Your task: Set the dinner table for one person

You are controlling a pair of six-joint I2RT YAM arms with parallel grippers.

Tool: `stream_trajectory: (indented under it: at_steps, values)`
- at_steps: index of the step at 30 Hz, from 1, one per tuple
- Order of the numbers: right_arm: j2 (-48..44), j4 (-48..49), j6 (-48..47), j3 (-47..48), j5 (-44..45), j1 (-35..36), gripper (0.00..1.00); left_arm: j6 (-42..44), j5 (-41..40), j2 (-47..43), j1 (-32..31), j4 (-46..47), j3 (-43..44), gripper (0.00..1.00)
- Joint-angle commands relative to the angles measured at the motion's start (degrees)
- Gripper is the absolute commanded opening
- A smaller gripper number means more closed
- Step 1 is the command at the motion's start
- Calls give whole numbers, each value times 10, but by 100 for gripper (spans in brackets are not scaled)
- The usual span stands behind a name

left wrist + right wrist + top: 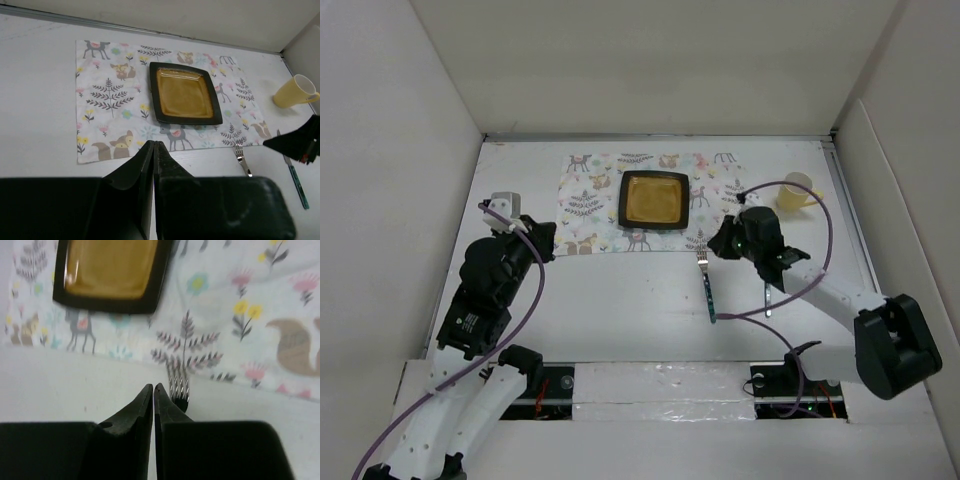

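Observation:
The dinner table (620, 300) is a plain white top with white walls. A deer-print placemat (590, 195) lies at its far middle and bears a square black plate with an amber centre (655, 200). A teal-handled fork (707, 288) lies just below the mat's right corner, and a knife (767, 298) lies to its right. A yellow cup (797, 190) stands beside the mat's right edge. My right gripper (720, 246) is shut and empty, just above the fork tines (179, 390). My left gripper (548, 243) is shut and empty at the mat's near left corner.
White walls close in the table on the left, back and right. In the left wrist view the plate (184, 96), cup (295, 91), fork (242, 157) and knife (296, 177) show beyond my shut gripper (153, 145). The right arm lies over the knife.

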Motion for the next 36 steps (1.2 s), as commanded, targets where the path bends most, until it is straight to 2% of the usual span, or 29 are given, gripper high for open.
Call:
stream_trajectory:
  at_steps: [1, 2, 3, 5, 7, 12, 18, 25, 28, 29, 30, 32, 34, 36]
  values:
    - [-40, -135, -54, -38, 49, 52, 16, 5, 14, -9, 3, 26, 1, 0]
    - [-42, -150, -45, -41, 54, 64, 32, 5, 13, -10, 3, 27, 1, 0]
    - [-42, -164, -38, -43, 76, 76, 38, 5, 12, -10, 3, 24, 1, 0]
    - [-37, -184, -23, -48, 85, 106, 51, 5, 12, -10, 3, 24, 1, 10]
    - [-31, -204, -10, -51, 112, 134, 52, 4, 11, -13, 3, 25, 1, 20]
    - [-15, -229, 17, -40, 155, 174, 54, 4, 14, -22, 3, 28, 0, 25]
    - [15, -257, 22, -13, 180, 196, 41, 5, 18, -21, 3, 26, 1, 27]
    - [60, -296, 30, 26, 199, 214, 38, 4, 13, -26, 3, 25, 1, 28]
    - [72, -299, 39, 29, 200, 214, 22, 4, 12, -27, 3, 22, 1, 28]
    - [71, -301, 44, 29, 200, 214, 9, 5, 14, -29, 3, 24, 1, 28]
    - [66, -304, 50, 26, 200, 219, 5, 4, 13, -30, 3, 27, 1, 28]
    - [35, -304, 61, 14, 202, 219, 0, 4, 12, -29, 3, 25, 1, 28]
    - [-13, -320, 53, 12, 219, 214, 0, 5, 15, -31, 3, 25, 1, 28]
    - [-22, -327, 53, 12, 221, 206, 0, 4, 14, -31, 3, 26, 1, 28]
